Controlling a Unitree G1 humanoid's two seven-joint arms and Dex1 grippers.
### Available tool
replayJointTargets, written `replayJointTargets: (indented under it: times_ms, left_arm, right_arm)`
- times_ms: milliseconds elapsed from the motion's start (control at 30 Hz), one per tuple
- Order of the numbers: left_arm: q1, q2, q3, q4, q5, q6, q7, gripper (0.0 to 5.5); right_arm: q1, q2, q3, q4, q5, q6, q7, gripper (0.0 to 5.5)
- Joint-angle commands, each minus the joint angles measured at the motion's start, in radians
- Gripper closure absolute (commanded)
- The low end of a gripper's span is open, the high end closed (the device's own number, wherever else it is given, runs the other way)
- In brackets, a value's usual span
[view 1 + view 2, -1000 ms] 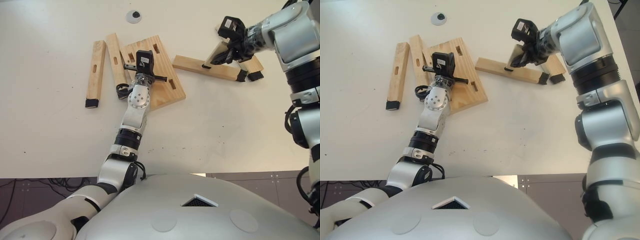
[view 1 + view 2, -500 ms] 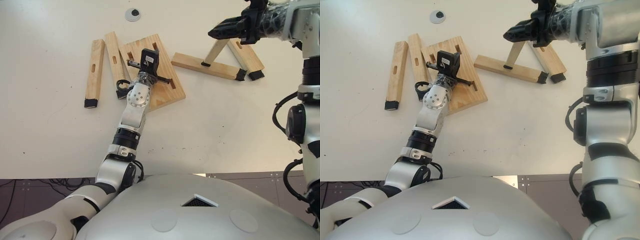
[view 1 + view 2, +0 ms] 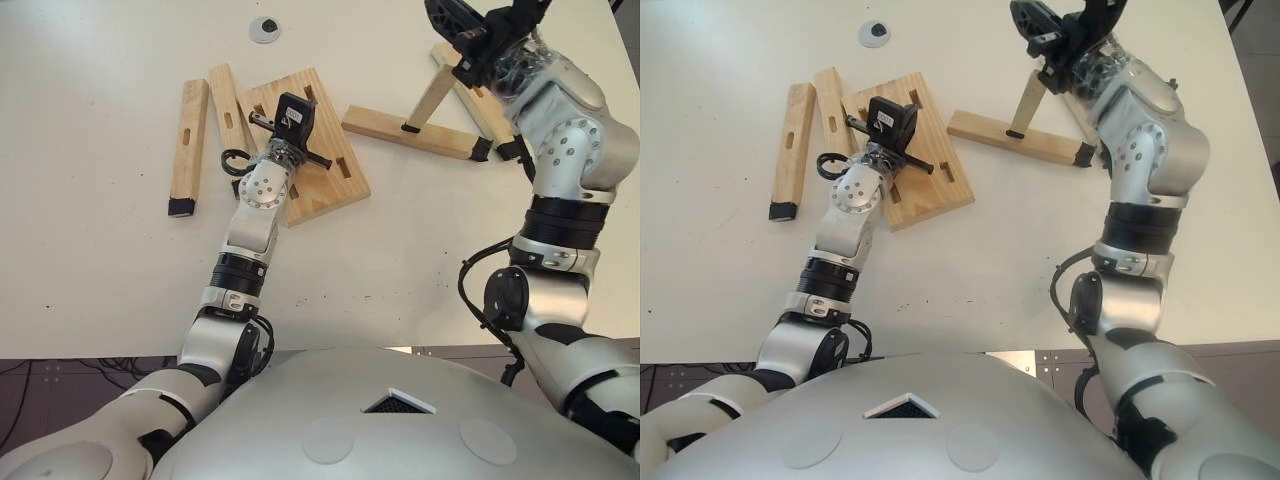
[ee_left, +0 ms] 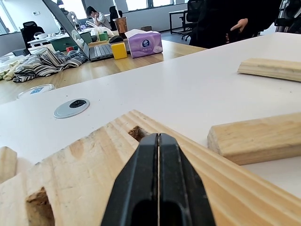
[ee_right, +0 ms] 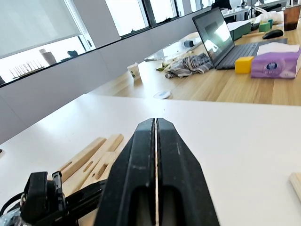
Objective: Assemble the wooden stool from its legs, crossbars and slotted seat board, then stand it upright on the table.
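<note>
The white table (image 3: 100, 270) holds the flat seat board (image 3: 330, 190), which looks stiff and light, so grab its edge. The joined pieces (image 3: 410, 132) lie right of it and two loose legs (image 3: 189, 140) left. The left gripper (image 4: 158, 141) is over the board, pinched together (empty). The right gripper (image 5: 155, 123), near the joined pieces, is pinched too.

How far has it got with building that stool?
Early days. One crossbar seems plugged into a leg on the right. Nothing is held: both grippers are shut, the left gripper over the seat board, the right gripper near that joined pair. Two loose legs lie beside the flat board; no stool stands yet.
</note>
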Motion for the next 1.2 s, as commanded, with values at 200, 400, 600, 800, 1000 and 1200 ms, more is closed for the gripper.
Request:
replayJointTargets:
  times_ms: [200, 400, 600, 800, 1000, 1200]
  left_arm:
    - [-0.009, 0.005, -0.007, -0.018, 0.012, 0.024, -0.013, 5.50]
    - [-0.039, -0.007, -0.014, -0.010, 0.012, 0.033, -0.026, 5.50]
    - [-0.039, -0.002, 0.015, -0.007, 0.001, 0.033, -0.013, 5.50]
    - [-0.037, -0.018, 0.010, -0.005, 0.003, 0.029, -0.003, 5.50]
    - [-0.021, -0.018, 0.009, -0.013, 0.006, 0.026, 0.002, 5.50]
    - [-0.010, -0.029, 0.007, -0.012, 0.009, 0.020, 0.023, 5.50]
  right_arm:
    - [-0.091, 0.052, -0.007, -0.099, 0.080, -0.073, -0.120, 5.46]
    - [-0.009, 0.078, 0.098, 0.477, -0.081, -0.379, -0.069, 5.46]
    - [-0.055, 0.097, 0.113, 0.626, -0.108, -0.513, -0.040, 5.46]
    - [-0.178, 0.047, 0.030, 0.470, -0.009, -0.415, -0.048, 5.46]
    - [-0.148, -0.270, 0.175, 0.343, -0.084, -0.229, 0.235, 5.21]
    - [-0.168, -0.503, 0.359, 0.502, -0.228, -0.201, 0.537, 4.13]
